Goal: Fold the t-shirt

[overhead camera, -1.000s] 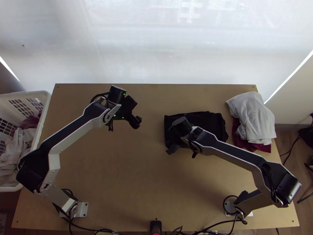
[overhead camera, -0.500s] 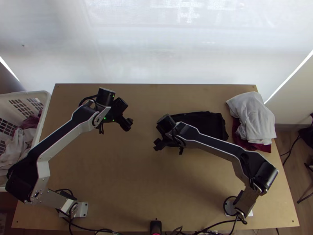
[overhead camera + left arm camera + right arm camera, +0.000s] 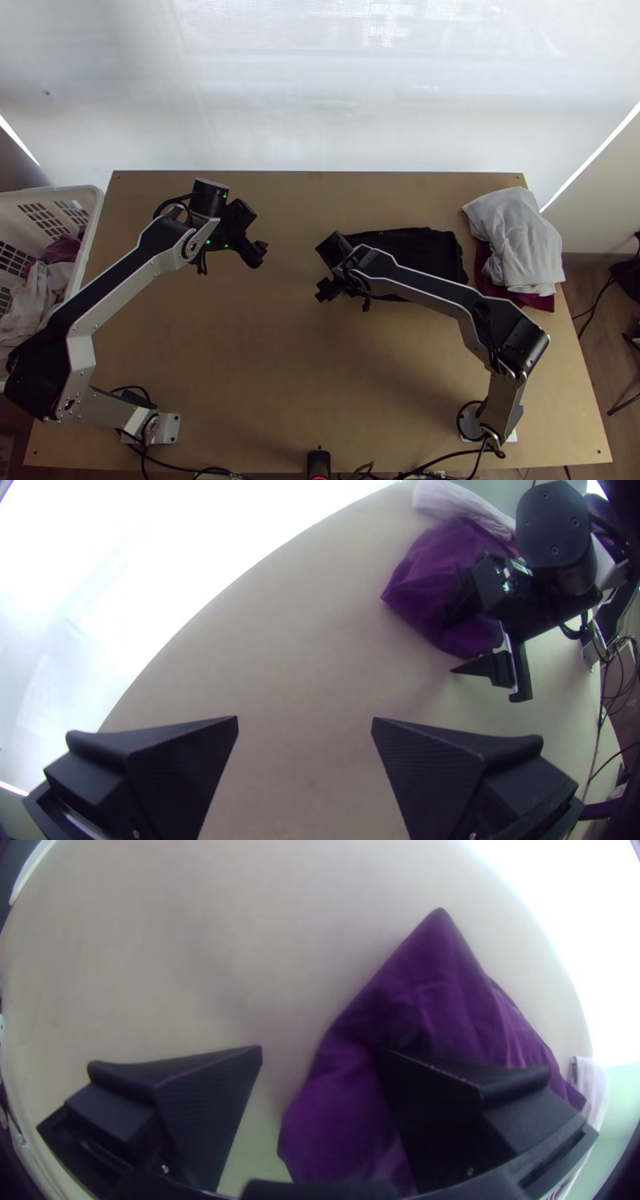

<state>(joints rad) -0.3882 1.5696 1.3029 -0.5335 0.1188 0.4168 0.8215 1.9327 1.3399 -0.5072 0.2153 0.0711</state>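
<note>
a white slatted plastic basket (image 3: 94,216) holds bunched pale cloth (image 3: 44,296) and dark-red cloth (image 3: 62,250), while the black, flat-fingered left gripper (image 3: 260,253) and right gripper (image 3: 322,290) gape wide, grasping nothing.

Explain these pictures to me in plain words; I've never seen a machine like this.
You are looking at two robot arms, a left and a right, mounted on a wooden table. The top view looks down from above; each wrist view comes from a camera on one arm, with that arm's own two fingers in front.

A dark cloth, presumably the t-shirt, lies gathered into a compact shape. Beside it, a pale cloth rests on a dark red one. A white basket holds more laundry.

The left gripper and right gripper are both open, holding nothing.
</note>
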